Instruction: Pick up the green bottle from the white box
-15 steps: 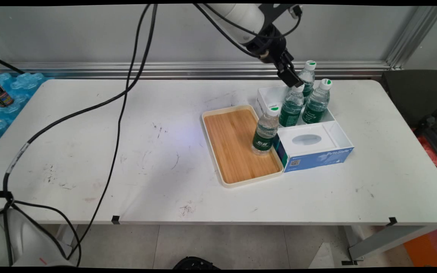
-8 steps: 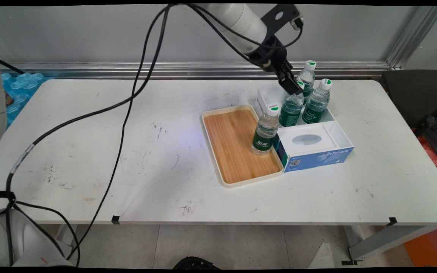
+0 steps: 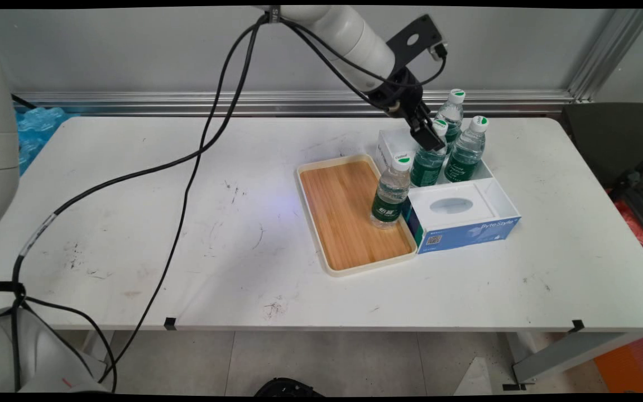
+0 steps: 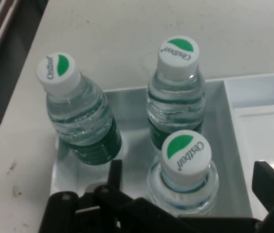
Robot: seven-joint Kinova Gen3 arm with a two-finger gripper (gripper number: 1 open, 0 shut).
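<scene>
My black gripper hangs over the white box at the back right of the table. It is open, with its fingers on either side of the cap of the nearest water bottle, not clamped on it. That bottle is the front left of three in the box; the other two stand behind and to its right. In the hand view they appear as a left bottle and an upper bottle. A further bottle stands upright on the wooden tray.
A blue and white tissue box lies against the tray's right side, in front of the white box; its white top shows at the hand view's right. Black cables hang across the table's left half. A metal rail runs along the back edge.
The gripper has come down and slightly towards the front, from above the bottle caps to around the front left bottle's cap. The bottles have not moved.
</scene>
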